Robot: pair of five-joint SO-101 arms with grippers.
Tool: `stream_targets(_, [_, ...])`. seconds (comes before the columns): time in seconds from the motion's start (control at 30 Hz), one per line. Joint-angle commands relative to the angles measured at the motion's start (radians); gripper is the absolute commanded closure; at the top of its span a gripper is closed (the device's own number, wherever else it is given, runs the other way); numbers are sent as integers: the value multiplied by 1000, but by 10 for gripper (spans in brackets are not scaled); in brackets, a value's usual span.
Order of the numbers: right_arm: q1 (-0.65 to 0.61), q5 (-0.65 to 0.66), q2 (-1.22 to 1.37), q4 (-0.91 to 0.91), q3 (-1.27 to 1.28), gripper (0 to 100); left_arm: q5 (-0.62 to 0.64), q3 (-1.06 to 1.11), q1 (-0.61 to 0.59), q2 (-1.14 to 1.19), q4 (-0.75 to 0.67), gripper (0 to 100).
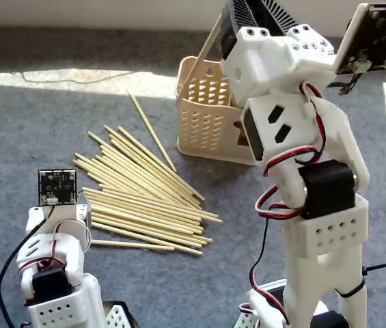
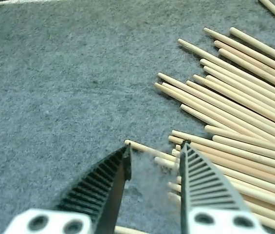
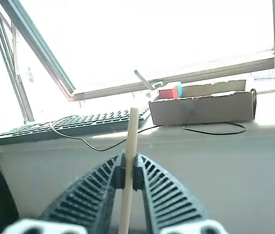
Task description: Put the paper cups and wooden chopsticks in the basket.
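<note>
Grey felt mat [image 1: 29,130] under both arms, sun patch along its far edge. Cream slotted basket [image 1: 203,116] upright at the far side of the mat, open top up.

Right gripper [image 1: 247,14] raised high above the basket, jaws pinched tight on one chopstick [image 1: 206,44]. In the right wrist view, same grip: right gripper [image 3: 129,170] closed on the stick [image 3: 131,131] near the top, upper end poking up past the fingertips. From overhead, long axis slanting steeply down from the jaws toward the basket's rim corner on the pile side. Lower end close to that rim; inside or outside of it, cannot tell. Judged the crux of the drop: lower end over the opening before letting go, otherwise likely to glance off the rim and fall back on the mat.

Pile of chopsticks [image 1: 145,198] flat on the mat between the left arm and the basket, mostly parallel, long axes running diagonally past the front of the basket. One stray stick [image 1: 153,133] lying apart, nearer the basket wall.

Left gripper [image 2: 155,146] low over the mat at the near ends of the pile, jaws parted a little, holding nothing. One stick end [image 2: 142,148] lying across the gap between the fingertips; rest of the pile fanning away beyond. Left arm clearly the nearer one to the pile.

Beyond the right jaws: window sill with keyboard [image 3: 74,124] and cardboard box [image 3: 200,107], well clear of the work.
</note>
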Motion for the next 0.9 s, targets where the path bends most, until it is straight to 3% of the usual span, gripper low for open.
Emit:
stream_targets(0.0, [35, 12, 2, -206, 110, 993, -2, -8, -10, -7, -21, 835])
stream_targets(0.4, [58, 167, -2, -561, 472, 993, -2, -8, -10, -7, -21, 835])
stream_targets(0.7, [53, 166, -8, -573, 575, 979, 3, -8, -12, -7, -21, 835])
stream_targets(0.87, [58, 166, -12, -519, 567, 875, 3, -8, -12, -7, -21, 835])
